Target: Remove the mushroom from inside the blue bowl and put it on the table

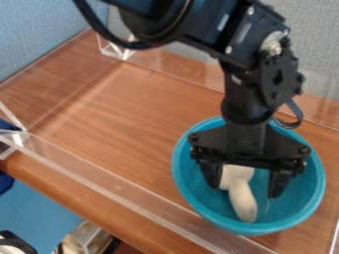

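A: Nearest first, item one: clear acrylic wall [93, 179], running along the near edge of the table [106, 109]. Condition: nothing resting against it.

B: Item two?

A: Blue bowl [199, 193], near right corner of the table, just behind that wall. Contents: one mushroom [243, 190], lying in the bottom of the bowl, pale stem uppermost in view; cap hard to make out.

B: And the gripper [248, 183]?

A: Item three. Pointing steeply down into the bowl, jaws spread wide, one finger either side of the mushroom. Grasping nothing. Whether a fingertip touches the stem I cannot tell.

B: Step in hand?

A: Judged as the withdrawal: claw is rising from around the mushroom, jaws open. Mushroom not removed.

B: Next move calls for?

A: Probably a straight lift clear of the bowl rim. Rounded toy, so an off-centre squeeze may let it slip.

B: Farther back?

A: Item four: bare wood tabletop to the left and far side, suitable for set-down. Item five: far acrylic wall [133, 50].
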Action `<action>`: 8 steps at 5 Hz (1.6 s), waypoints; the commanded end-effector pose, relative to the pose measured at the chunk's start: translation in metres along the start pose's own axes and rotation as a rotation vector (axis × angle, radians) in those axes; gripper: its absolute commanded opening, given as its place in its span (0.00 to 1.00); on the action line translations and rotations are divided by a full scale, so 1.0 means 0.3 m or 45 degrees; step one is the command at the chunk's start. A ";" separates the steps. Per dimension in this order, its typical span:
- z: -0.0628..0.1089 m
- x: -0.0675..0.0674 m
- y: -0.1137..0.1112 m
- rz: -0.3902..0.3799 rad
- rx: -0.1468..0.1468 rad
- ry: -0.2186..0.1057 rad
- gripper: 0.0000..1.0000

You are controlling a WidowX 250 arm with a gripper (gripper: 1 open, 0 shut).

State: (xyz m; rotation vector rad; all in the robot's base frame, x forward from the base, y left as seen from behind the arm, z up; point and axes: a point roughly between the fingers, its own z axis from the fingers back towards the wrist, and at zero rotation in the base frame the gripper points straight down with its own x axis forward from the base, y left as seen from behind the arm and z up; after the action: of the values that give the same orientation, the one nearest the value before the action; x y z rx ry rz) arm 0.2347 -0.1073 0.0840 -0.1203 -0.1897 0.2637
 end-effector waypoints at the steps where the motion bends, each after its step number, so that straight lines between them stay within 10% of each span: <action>1: -0.019 0.011 -0.043 0.023 -0.016 -0.045 1.00; 2: -0.058 0.015 -0.061 -0.019 -0.003 -0.034 1.00; 3: -0.086 0.024 -0.075 -0.055 0.003 -0.025 0.00; 5: -0.039 0.034 -0.037 0.081 0.017 -0.056 0.00; 8: 0.216 0.178 0.026 0.274 -0.026 -0.165 0.00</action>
State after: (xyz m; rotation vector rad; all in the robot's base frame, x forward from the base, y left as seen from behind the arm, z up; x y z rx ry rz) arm 0.2647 -0.0788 0.1353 -0.1121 -0.2478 0.4812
